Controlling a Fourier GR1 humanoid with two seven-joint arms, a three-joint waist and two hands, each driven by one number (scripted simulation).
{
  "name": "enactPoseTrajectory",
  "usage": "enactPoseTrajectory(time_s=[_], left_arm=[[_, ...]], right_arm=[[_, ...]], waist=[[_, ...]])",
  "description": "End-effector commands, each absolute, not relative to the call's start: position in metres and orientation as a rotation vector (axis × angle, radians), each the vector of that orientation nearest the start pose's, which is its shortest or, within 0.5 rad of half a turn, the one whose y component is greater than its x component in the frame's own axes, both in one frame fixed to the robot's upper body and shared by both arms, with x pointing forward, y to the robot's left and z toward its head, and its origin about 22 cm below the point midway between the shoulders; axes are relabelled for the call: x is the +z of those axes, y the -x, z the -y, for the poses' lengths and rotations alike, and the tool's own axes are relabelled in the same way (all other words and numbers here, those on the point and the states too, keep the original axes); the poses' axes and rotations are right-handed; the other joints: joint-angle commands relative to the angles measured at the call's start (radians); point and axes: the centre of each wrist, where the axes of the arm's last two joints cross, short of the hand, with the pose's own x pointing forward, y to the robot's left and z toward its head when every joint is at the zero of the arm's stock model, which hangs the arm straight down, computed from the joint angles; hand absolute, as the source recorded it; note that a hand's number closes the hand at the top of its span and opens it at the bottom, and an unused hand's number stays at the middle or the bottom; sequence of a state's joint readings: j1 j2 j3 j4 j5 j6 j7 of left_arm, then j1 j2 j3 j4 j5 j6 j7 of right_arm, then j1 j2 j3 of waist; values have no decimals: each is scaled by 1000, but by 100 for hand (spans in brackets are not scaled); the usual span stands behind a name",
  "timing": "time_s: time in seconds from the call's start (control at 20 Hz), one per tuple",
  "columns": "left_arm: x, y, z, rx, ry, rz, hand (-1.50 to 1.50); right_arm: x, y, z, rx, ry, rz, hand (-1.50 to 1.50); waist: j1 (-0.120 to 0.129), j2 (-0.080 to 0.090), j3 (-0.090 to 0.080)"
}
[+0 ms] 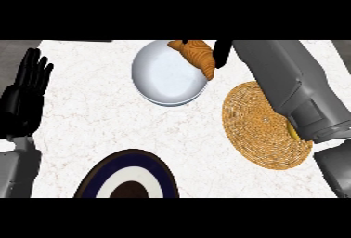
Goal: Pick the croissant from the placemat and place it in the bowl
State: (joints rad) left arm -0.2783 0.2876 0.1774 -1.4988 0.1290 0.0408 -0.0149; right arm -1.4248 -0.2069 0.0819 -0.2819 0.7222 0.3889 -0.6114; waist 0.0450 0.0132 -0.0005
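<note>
Head view shows the right hand (pixel 222 52) pinching the croissant (pixel 196 56) over the bowl (pixel 165 76)'s far right rim, so it should shift further toward the bowl's centre before releasing, while the spread left hand (pixel 26 88) rests at the surface's left edge.

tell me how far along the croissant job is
Done: the croissant is off the woven placemat and up at the far right rim of the white bowl. In hand: the right hand is pinching it. Left: setting it inside and letting go. The left hand rests open at the left edge.
</note>
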Motion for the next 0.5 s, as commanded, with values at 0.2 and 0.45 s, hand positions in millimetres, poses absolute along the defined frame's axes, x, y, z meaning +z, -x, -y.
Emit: enactPoseTrajectory(time_s=[0.2, 0.45], left_arm=[[88, -315, -309, 4, -201, 1809, 0], [86, -309, -319, 14, -197, 1812, 0]], right_arm=[[149, -466, 83, 1527, 145, 1585, 150], [125, -462, 83, 1391, -10, 1567, -150]], waist=[[-2, 9, 0], [5, 9, 0]])
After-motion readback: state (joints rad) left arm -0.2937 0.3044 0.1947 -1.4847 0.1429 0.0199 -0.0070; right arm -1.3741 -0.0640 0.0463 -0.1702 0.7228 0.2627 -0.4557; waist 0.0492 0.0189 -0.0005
